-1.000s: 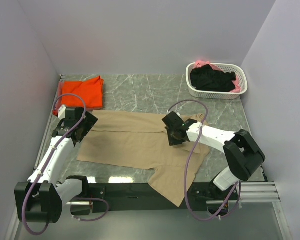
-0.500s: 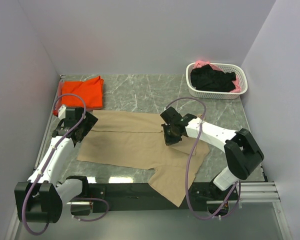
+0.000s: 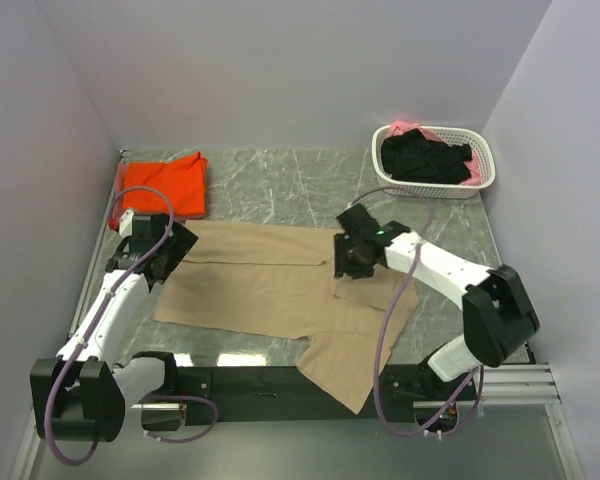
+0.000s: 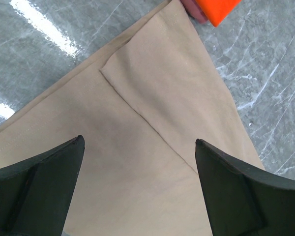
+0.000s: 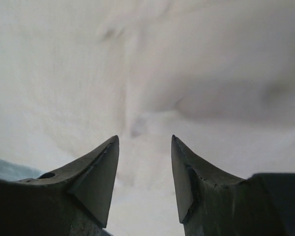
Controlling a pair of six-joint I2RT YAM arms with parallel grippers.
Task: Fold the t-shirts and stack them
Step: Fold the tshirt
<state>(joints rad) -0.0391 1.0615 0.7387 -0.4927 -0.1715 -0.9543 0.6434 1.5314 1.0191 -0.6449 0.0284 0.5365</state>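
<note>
The tan t-shirt [image 3: 260, 290] lies spread flat across the near half of the grey marble table [image 3: 280, 185]. Its nearest part, at about 6 o'clock, drapes over the table's front edge onto the black rail [image 3: 240, 380] that carries the arm bases. The cloth is plain and matte with soft creases. In the left wrist view a narrow flap is folded over along the far edge, with a straight crease.

At about 9 o'clock the left gripper [image 4: 140, 142] hangs over the shirt's left part. Its jaws are spread wide and there is nothing between them. At about 3 o'clock the right gripper [image 5: 145, 140] points down at the shirt's right side, low over rumpled folds. Its jaws stand partly apart and the gap shows only the cloth lying below, not pinched. The right arm and its cable cross over that side of the shirt and hide part of it from above.

Farther back, at about 10 o'clock, an orange t-shirt [image 3: 165, 185] lies folded, just beside the tan one's far left corner. At about 2 o'clock stands a white slotted basket [image 3: 430, 190] holding crumpled black t-shirts [image 3: 425, 158], with some pink cloth [image 3: 405, 127] at its far rim.
</note>
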